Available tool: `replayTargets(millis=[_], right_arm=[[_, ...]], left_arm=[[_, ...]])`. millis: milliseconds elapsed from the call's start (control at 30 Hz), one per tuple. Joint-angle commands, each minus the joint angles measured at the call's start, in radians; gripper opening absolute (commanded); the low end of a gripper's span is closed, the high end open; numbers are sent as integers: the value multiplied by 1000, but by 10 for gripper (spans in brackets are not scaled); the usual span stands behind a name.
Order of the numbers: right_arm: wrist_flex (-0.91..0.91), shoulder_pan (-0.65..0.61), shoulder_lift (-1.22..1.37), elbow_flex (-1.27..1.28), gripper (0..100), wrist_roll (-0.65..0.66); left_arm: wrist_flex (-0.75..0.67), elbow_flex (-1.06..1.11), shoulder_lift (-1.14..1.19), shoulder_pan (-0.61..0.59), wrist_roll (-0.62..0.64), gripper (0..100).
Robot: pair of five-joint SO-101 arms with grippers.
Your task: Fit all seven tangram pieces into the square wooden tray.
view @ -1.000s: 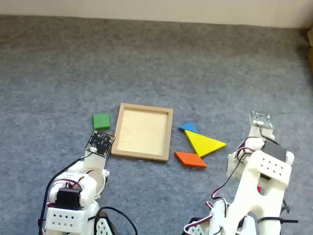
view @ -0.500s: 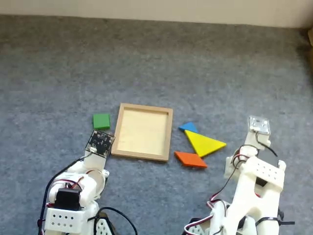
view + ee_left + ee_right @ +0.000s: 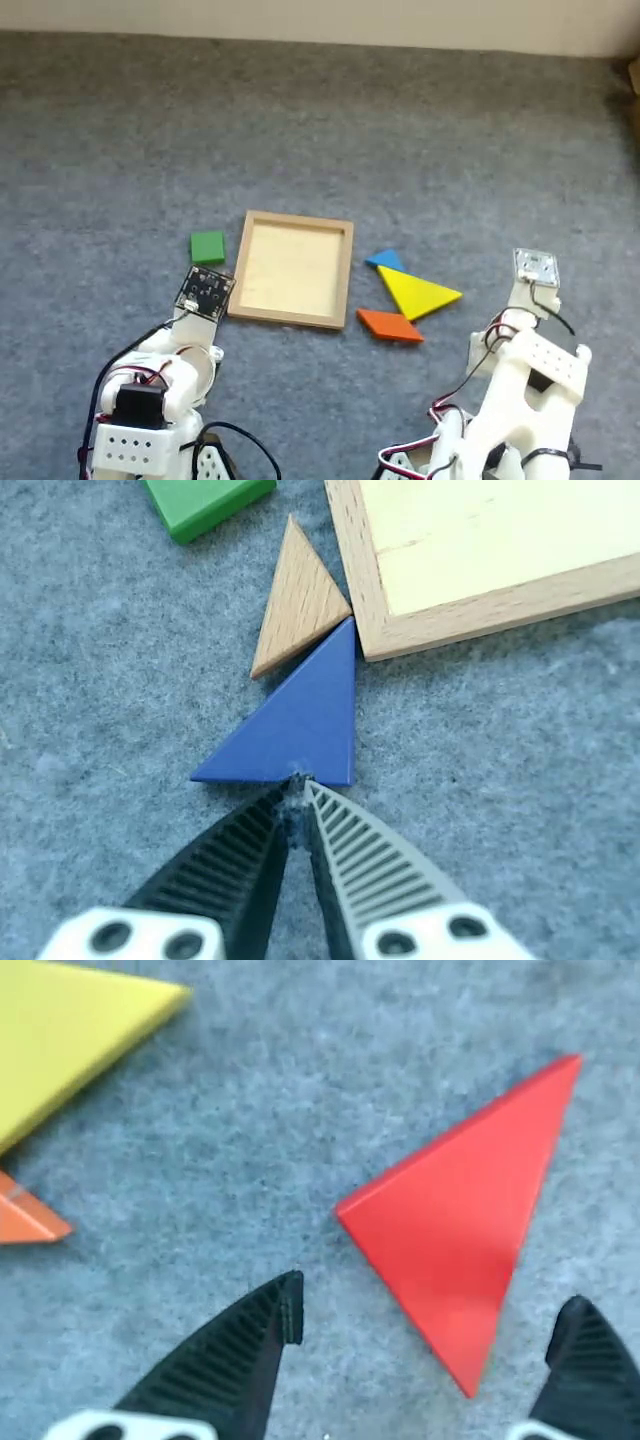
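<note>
Since a second ago the right arm (image 3: 530,360) has drawn back a little toward the near edge of the worktop, its wrist sitting lower in the high view, while the tray, the pieces and the left arm (image 3: 160,390) lie as they were. The square wooden tray (image 3: 348,275) rests flat on the grey carpeted worktop (image 3: 320,130), roughly midway between the two arms, and all the pieces in sight lie outside it. On one side, the green square (image 3: 207,246) sits just beside the tray's rim. On the other side, a small blue triangle (image 3: 386,260), a yellow triangle (image 3: 415,293) and an orange parallelogram (image 3: 390,325) cluster close together. The left wrist view shows a wood-coloured triangle (image 3: 298,600) lying along the tray's outer edge (image 3: 365,590), its corner meeting the tip of a dark blue triangle (image 3: 295,725) right at the tray's corner, with the green square (image 3: 205,500) beyond. The left claw (image 3: 297,785) is pressed together, its tips against the near edge of the dark blue triangle. The right claw (image 3: 432,1310) is spread wide over a red triangle (image 3: 460,1230) lying flat on the carpet, one corner of it reaching between the fingers. That piece lies well apart from the yellow triangle (image 3: 70,1030) and the orange parallelogram (image 3: 25,1215).
</note>
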Motion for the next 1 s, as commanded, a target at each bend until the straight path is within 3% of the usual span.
replayTargets(millis=[0, 967], right_arm=[[-104, -1, 4, 41, 372, 12], [-260, 2, 4, 81, 372, -75]], left_arm=[[6, 19, -38, -1, -3, 7], [6, 19, -38, -1, -3, 7]])
